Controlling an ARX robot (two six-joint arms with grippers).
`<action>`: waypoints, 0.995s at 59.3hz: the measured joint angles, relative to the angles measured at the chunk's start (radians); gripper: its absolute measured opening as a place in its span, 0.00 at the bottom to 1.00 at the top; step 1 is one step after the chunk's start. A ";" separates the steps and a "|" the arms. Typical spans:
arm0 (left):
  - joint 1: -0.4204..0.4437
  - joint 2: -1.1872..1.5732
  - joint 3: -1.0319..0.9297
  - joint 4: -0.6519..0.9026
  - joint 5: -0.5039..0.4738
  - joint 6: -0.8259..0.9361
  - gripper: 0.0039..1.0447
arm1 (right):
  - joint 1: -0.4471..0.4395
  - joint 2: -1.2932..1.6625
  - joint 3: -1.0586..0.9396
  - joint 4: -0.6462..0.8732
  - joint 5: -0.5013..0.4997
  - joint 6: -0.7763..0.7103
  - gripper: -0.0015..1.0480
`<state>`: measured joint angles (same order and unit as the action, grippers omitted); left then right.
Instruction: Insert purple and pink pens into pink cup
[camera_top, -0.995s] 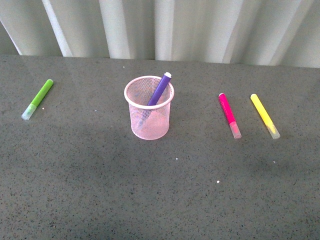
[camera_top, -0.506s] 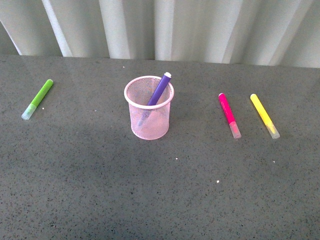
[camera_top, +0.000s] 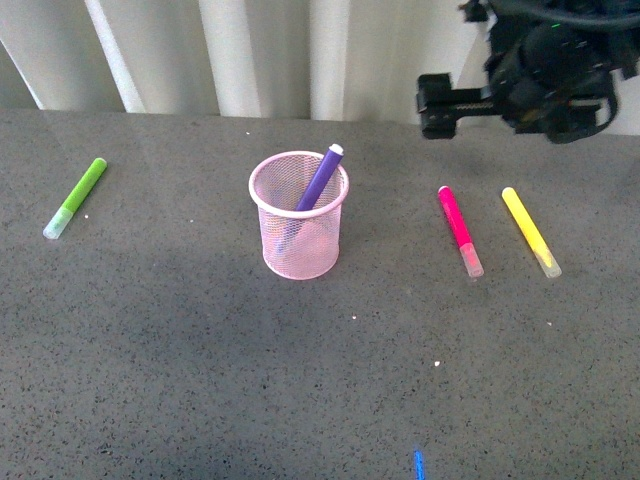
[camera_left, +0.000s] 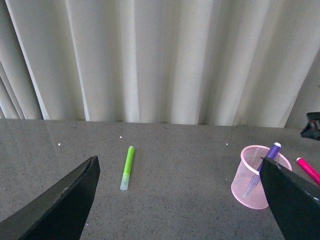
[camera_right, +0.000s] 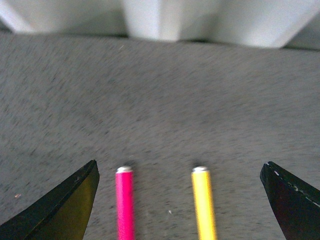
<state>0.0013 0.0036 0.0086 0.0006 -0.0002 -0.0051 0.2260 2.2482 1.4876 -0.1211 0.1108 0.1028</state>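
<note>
Right fingers (camera_right: 57, 207) spread wide, pink pen (camera_right: 125, 205) and yellow marker (camera_right: 205, 207) ahead between them, left fingers (camera_left: 62, 202) parted, purple pen (camera_top: 322, 175) inside pink cup (camera_top: 300, 250)

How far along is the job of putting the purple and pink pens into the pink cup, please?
Done: the deep purple marker leans inside the pale pink wire-mesh cup. In hand: the open right gripper hangs over the magenta-pink marker and the yellow marker, holding nothing. Left: that marker lies on the grey table, not yet gripped.
</note>
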 joint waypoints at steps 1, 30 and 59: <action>0.000 0.000 0.000 0.000 0.000 0.000 0.94 | 0.008 0.017 0.016 -0.011 0.000 0.007 0.93; 0.000 0.000 0.000 0.000 0.000 0.000 0.94 | 0.039 0.133 0.054 -0.002 0.007 0.092 0.93; 0.000 0.000 0.000 0.000 0.000 0.000 0.94 | 0.021 0.152 -0.003 0.054 -0.032 0.115 0.93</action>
<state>0.0013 0.0036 0.0086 0.0006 -0.0002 -0.0048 0.2474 2.4001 1.4841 -0.0669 0.0788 0.2180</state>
